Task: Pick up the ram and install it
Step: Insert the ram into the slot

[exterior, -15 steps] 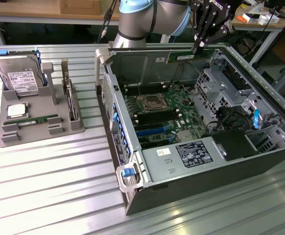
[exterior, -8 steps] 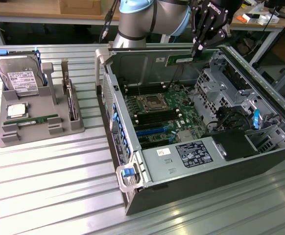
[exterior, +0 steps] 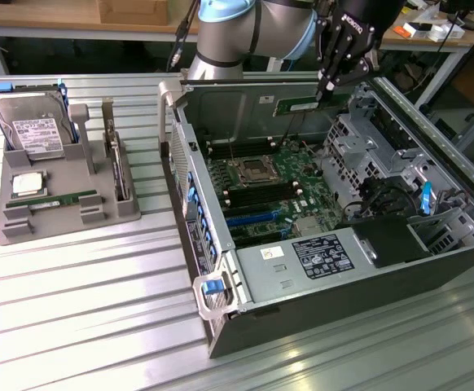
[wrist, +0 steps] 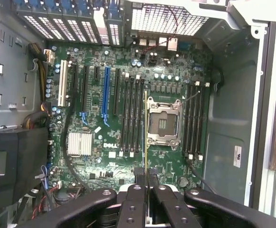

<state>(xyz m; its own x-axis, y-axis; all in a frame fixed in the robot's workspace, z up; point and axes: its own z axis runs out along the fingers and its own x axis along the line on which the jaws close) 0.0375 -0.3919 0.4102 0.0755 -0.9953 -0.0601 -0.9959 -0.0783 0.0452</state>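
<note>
Now jaws closed on the ram [exterior: 298,103], held edge-on over the DELL-marked motherboard [wrist: 109,166] of the open computer case [exterior: 318,314]. Grey tray [exterior: 66,224] on the worktop [exterior: 98,309] holds a labelled hard drive [exterior: 33,130], a processor chip [exterior: 27,184] and another green stick [exterior: 62,199].

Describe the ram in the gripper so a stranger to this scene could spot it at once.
Find the open computer case. Over its far wall the black gripper is shut on the ram, a thin green stick held level. The other green stick lies in the grey tray; this one is airborne.
</note>
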